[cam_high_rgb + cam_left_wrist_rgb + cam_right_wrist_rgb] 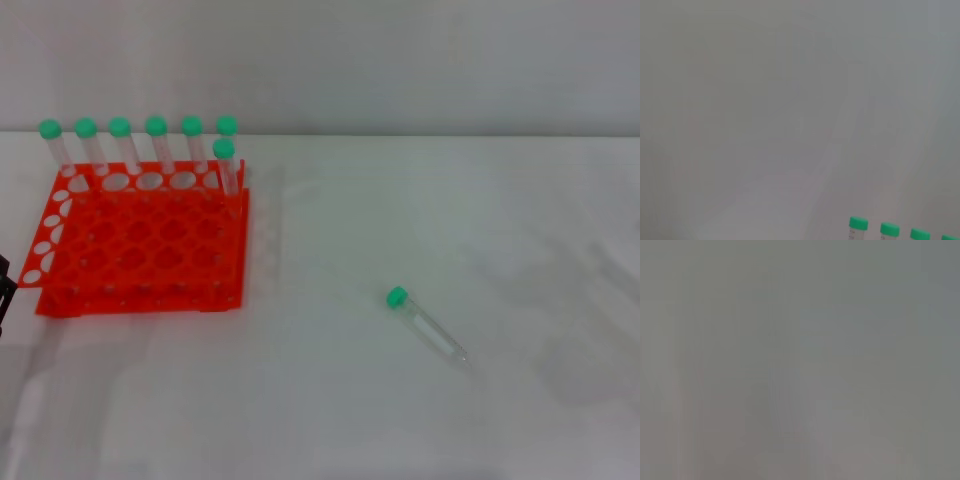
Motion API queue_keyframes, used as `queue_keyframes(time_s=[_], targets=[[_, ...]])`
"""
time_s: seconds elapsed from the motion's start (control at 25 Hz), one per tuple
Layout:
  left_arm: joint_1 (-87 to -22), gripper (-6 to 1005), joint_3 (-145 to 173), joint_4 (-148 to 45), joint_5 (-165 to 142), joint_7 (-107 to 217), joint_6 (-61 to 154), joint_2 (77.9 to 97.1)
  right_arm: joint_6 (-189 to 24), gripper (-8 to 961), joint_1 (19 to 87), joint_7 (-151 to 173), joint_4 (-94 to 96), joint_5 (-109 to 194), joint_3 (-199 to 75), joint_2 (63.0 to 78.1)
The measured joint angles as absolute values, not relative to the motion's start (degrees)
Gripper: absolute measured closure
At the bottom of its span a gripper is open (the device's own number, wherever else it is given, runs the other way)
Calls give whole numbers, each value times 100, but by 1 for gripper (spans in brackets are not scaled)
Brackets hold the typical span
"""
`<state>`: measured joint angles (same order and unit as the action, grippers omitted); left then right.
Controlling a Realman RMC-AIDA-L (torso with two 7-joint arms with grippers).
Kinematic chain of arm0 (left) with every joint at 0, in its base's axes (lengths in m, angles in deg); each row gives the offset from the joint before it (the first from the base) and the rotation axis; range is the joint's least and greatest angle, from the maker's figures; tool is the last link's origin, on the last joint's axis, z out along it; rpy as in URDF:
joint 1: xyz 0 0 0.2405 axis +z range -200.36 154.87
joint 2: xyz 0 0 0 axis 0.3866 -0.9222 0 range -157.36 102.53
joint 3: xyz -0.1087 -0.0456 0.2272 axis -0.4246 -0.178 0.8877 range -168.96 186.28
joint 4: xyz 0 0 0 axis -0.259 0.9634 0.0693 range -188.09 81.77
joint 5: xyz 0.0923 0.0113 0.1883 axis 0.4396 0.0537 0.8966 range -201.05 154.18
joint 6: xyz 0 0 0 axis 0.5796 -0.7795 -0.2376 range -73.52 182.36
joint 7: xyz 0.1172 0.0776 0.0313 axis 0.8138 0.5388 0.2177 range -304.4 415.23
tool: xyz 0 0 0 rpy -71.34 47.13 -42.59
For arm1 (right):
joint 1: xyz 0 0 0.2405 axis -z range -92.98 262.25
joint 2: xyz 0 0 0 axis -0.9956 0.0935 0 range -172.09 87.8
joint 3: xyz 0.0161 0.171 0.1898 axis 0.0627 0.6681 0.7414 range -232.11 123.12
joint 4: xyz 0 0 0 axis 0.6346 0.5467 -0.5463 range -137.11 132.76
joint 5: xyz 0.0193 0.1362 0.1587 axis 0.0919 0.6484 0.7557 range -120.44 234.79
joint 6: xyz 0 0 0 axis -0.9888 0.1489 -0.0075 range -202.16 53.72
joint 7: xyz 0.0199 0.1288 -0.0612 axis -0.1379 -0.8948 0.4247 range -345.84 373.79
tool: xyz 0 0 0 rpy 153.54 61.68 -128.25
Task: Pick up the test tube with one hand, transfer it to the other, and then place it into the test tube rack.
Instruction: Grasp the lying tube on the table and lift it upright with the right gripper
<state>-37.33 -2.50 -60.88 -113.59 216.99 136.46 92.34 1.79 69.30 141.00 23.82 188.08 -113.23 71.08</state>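
The test tube [424, 322], clear with a green cap, lies on its side on the white table, right of centre, cap toward the rack. The orange-red test tube rack [140, 245] stands at the left with several green-capped tubes [155, 140] upright in its back rows. A black part of my left gripper [4, 285] shows at the head view's left edge, beside the rack's front left corner. My right gripper is out of view. The left wrist view shows mostly a blank grey surface, with the green-capped tops [858, 223] of several tubes at its bottom edge. The right wrist view shows a blank grey surface.
The white table [400, 420] runs back to a pale wall [400, 60]. One tube [226, 165] stands in the rack's second row at its right end.
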Motion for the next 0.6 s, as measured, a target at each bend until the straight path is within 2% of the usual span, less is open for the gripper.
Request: queue_keyframes(time_s=[0.28,0.36,0.48,0.6], targets=[[-3726,129,-250,-6172,-11361,21696,13649,9231,-253,96,7028,10728,5110,15884,-11331,6895],[-3749,129,-251,-6170,-11362,21696,13662,9229,-172,96,6969,9586,6039,14802,-11335,6883],[-3816,129,-250,-6170,-11372,21696,13674,9218,104,96,6877,8180,7176,13398,-11346,6970],[-3905,129,-250,-6158,-11463,21696,13682,9204,598,96,6709,6982,8307,12125,-11347,7164]])
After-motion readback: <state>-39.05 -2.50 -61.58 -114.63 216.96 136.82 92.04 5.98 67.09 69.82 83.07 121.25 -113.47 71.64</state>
